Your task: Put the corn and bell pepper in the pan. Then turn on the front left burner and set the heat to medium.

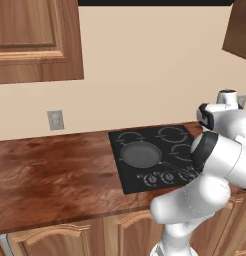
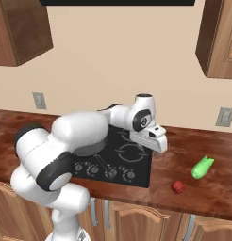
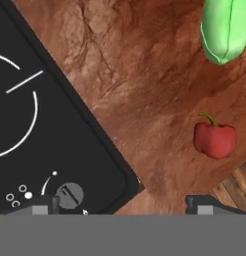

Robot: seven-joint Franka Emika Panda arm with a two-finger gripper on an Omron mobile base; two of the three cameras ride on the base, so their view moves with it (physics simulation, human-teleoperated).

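The dark grey pan (image 1: pixel 140 154) sits on the front left burner of the black cooktop (image 1: pixel 167 135), its thin handle pointing toward the knobs. The green corn (image 2: pixel 202 167) and the red bell pepper (image 2: pixel 178 187) lie on the wooden counter to the right of the cooktop. My gripper (image 2: pixel 157 147) hangs above the cooktop's right edge, left of both. In the hand view the gripper (image 3: pixel 122 207) is open with nothing between its fingertips (image 3: pixel 202 205); the bell pepper (image 3: pixel 215 139) is at the right and the corn (image 3: pixel 225 30) at the top right.
A row of knobs (image 2: pixel 111 173) runs along the cooktop's front edge; one knob (image 3: pixel 70 195) shows by the left fingertip. Wall cabinets (image 2: pixel 221 37) hang above. Outlets (image 2: pixel 225 116) are on the wall. The counter's front edge (image 2: pixel 198 214) lies just in front of the pepper.
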